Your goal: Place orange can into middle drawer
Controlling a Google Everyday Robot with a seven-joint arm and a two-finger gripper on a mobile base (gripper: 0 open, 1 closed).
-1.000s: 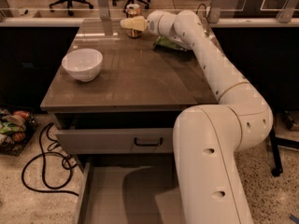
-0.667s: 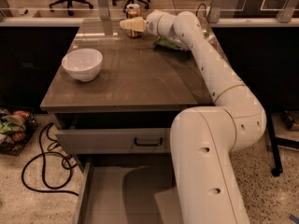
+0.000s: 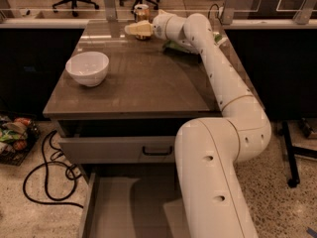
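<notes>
reach step, can not yet grasped. pincer (image 3: 134, 29) is out at the far edge of the worktop (image 3: 138, 88). can (image 3: 141, 11) stands upright just beyond the pincer; can't tell if they touch. can't tell how far open the pincer is, and it doesn't look to hold anything. bowl (image 3: 88, 67) is near-left of the pincer, well apart. drawer (image 3: 116, 207) is open, far below and behind the pincer. next: close in on the can, clamp, lift clear.

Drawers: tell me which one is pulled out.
The middle drawer, lowest in view, is pulled far out, floor showing; the black-handled drawer above sits nearly shut. The gripper is at the far edge of the table, near the orange can.
</notes>
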